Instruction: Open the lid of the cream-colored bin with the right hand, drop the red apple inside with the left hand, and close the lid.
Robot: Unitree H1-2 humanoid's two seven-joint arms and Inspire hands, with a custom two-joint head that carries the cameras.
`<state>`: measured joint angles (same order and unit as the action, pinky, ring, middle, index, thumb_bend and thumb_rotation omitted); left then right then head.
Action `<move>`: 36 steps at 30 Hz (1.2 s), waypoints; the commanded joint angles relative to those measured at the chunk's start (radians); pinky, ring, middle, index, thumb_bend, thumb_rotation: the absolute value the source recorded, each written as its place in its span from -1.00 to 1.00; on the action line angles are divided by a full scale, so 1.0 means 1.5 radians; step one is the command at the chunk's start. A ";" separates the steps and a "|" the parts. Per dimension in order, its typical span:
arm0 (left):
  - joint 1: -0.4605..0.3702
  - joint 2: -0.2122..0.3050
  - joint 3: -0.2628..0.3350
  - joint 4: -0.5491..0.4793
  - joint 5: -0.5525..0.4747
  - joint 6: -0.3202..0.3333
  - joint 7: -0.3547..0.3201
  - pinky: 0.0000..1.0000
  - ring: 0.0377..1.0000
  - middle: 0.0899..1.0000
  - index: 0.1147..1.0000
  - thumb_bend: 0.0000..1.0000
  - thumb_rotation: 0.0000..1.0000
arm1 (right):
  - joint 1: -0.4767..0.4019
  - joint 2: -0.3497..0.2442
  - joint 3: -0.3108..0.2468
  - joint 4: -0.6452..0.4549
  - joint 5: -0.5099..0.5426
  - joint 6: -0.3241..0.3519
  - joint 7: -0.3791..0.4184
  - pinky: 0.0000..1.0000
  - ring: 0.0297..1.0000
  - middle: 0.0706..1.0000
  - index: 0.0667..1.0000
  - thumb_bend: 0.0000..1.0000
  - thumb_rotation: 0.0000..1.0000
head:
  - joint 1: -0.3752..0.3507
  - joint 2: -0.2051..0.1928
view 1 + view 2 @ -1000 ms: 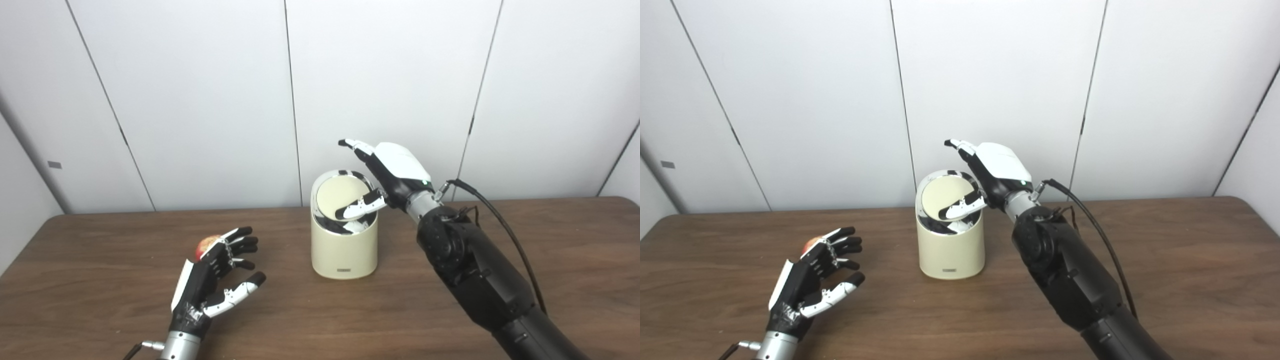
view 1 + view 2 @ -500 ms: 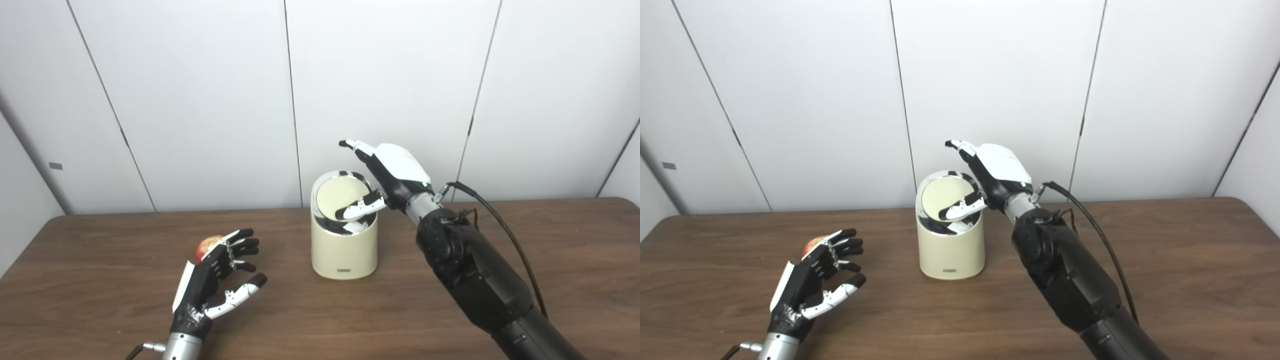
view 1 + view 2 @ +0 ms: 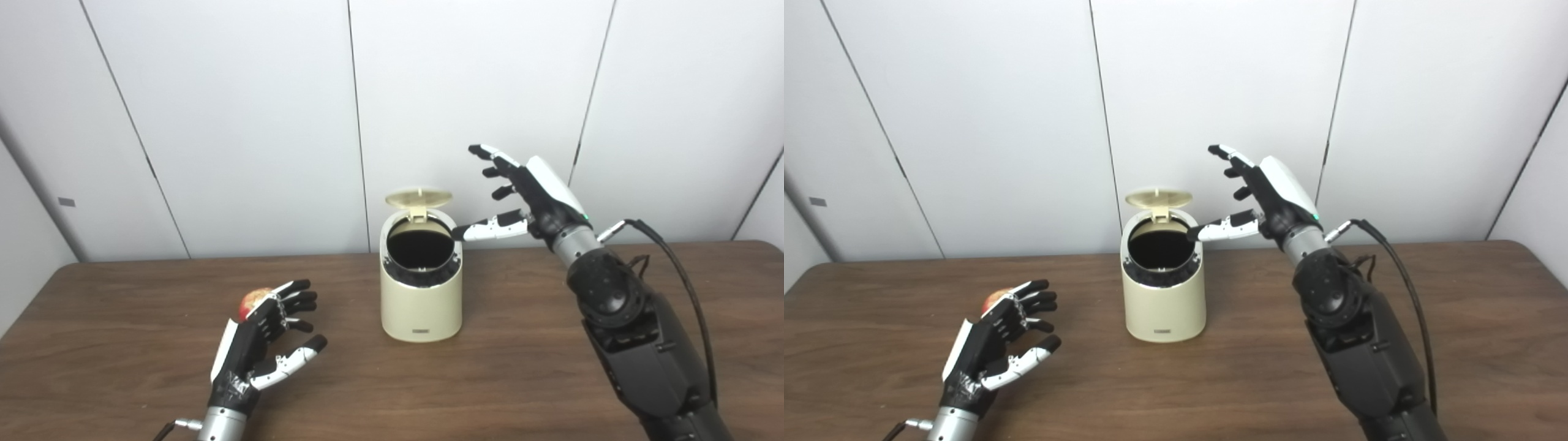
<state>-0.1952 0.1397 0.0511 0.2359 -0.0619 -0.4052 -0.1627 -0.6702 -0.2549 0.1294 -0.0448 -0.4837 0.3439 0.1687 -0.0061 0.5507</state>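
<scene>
The right robot hand [image 3: 539, 196] is hovering with fingers spread, its thumb reaching the bin [image 3: 421, 288] rim, lid [image 3: 419, 197] standing upright. The left robot hand [image 3: 260, 343] (empty, fingers apart) is waiting just before the apple [image 3: 253, 300], with bare bench [image 3: 551, 392] around it.

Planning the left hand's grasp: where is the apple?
The apple sits on the table, left of the bin, partly hidden just behind the open left hand.
</scene>
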 commanded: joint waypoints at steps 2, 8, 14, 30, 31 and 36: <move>0.017 -0.013 -0.007 0.030 -0.007 -0.005 0.003 0.18 0.47 0.47 0.57 0.37 -0.66 | -0.008 -0.008 -0.033 -0.027 0.029 -0.008 -0.015 0.42 0.73 0.82 0.75 0.58 -0.47 | 0.000 0.000; 0.016 -0.013 -0.008 0.028 -0.011 -0.005 0.000 0.17 0.46 0.47 0.58 0.35 -0.69 | 0.031 -0.021 -0.053 -0.017 0.047 -0.038 -0.028 0.42 0.71 0.78 0.73 0.58 -0.55 | 0.002 0.003; 0.014 -0.015 -0.008 0.036 -0.012 -0.013 0.000 0.17 0.46 0.47 0.60 0.36 -0.66 | 0.055 -0.024 -0.055 0.004 0.061 -0.060 -0.036 0.57 0.78 0.82 0.73 0.62 -0.41 | 0.003 0.001; 0.017 -0.015 -0.004 0.026 -0.008 -0.016 0.007 0.13 0.43 0.46 0.58 0.33 -0.75 | 0.233 0.006 -0.091 0.000 0.189 -0.212 -0.052 0.38 0.61 0.78 0.75 0.62 -0.52 | 0.009 0.002; 0.017 -0.015 -0.004 0.025 -0.007 -0.017 0.007 0.13 0.42 0.46 0.57 0.34 -0.75 | 0.243 0.009 -0.092 -0.003 0.192 -0.217 -0.055 0.39 0.61 0.78 0.75 0.61 -0.53 | 0.010 0.002; 0.017 -0.013 -0.001 0.021 -0.006 -0.024 0.010 0.13 0.40 0.45 0.55 0.34 -0.70 | 0.276 0.021 -0.102 0.011 0.209 -0.263 -0.063 0.42 0.64 0.81 0.76 0.58 -0.57 | 0.014 0.000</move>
<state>-0.1973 0.1379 0.0550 0.2377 -0.0631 -0.4122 -0.1589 -0.2319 -0.2178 -0.0054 -0.0077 -0.1902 0.0185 0.1028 0.0153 0.5507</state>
